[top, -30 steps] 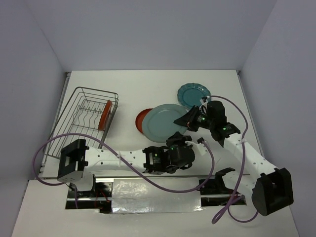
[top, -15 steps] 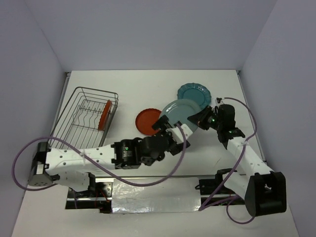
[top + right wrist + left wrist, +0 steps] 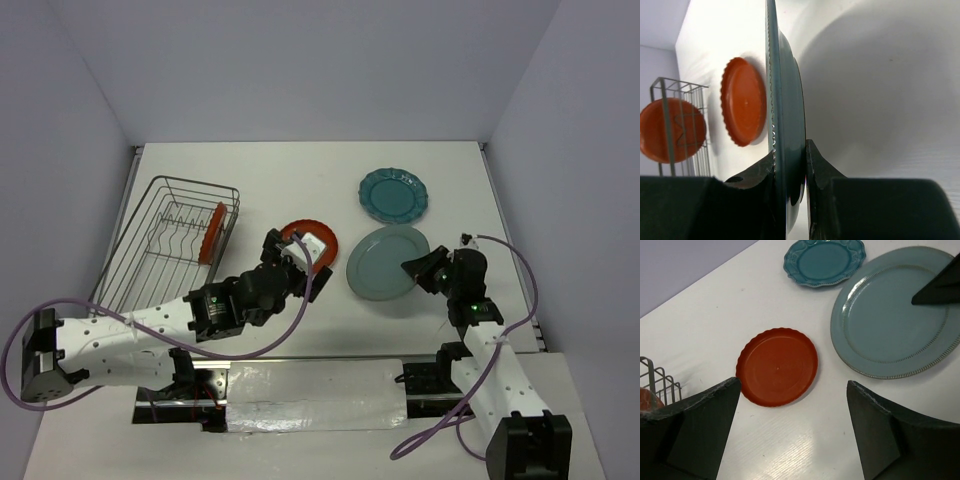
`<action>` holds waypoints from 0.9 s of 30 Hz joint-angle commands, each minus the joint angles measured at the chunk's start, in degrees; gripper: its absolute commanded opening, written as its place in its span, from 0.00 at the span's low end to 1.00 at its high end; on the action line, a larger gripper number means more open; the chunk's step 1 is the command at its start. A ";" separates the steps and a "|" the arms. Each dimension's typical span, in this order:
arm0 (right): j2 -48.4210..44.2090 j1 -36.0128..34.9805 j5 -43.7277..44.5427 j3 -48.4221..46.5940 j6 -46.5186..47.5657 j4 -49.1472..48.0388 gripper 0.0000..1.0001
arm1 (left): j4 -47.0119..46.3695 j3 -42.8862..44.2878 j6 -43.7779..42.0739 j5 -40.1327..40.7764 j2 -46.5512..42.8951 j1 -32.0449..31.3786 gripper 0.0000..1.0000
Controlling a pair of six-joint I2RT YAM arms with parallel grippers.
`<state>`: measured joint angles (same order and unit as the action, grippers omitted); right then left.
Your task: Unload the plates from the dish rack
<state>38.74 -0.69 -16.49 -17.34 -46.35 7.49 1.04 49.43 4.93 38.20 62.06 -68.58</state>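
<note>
Nearly done: scalloped plate (image 3: 393, 194), grey plate (image 3: 385, 262) and red plate (image 3: 777, 366) are out, right of the rack (image 3: 175, 245); your right claw (image 3: 790, 165) clamps the grey plate's rim, left claw (image 3: 792, 387) gapes. One last plate (image 3: 212, 232) stands in the rack.

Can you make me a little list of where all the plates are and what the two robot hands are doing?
dish rack: one red plate standing inside
second red plate: on the table, below left hand
scalloped teal plate: on the table
grey-teal plate: rim pinched by right hand
left hand: open, empty
right hand: shut on grey-teal plate
</note>
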 commanded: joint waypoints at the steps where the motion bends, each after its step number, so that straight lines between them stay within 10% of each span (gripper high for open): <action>1: -1.13 0.25 -0.21 1.60 -1.20 -9.22 0.00 | -6.30 -2.56 1.40 3.55 -3.35 -0.16 0.99; 14: 1.95 0.25 1.99 7.41 -1.20 -13.56 0.02 | -8.07 -4.43 -0.09 7.24 -3.71 -0.07 0.99; 27: 3.62 0.25 3.66 7.50 -1.20 -10.56 0.55 | -8.07 -4.52 -0.27 7.60 -3.70 -0.15 1.00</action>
<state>41.85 -0.56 -13.65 -9.74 -48.01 0.25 -4.29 44.71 4.71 44.75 58.46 -68.55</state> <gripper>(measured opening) 0.532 0.995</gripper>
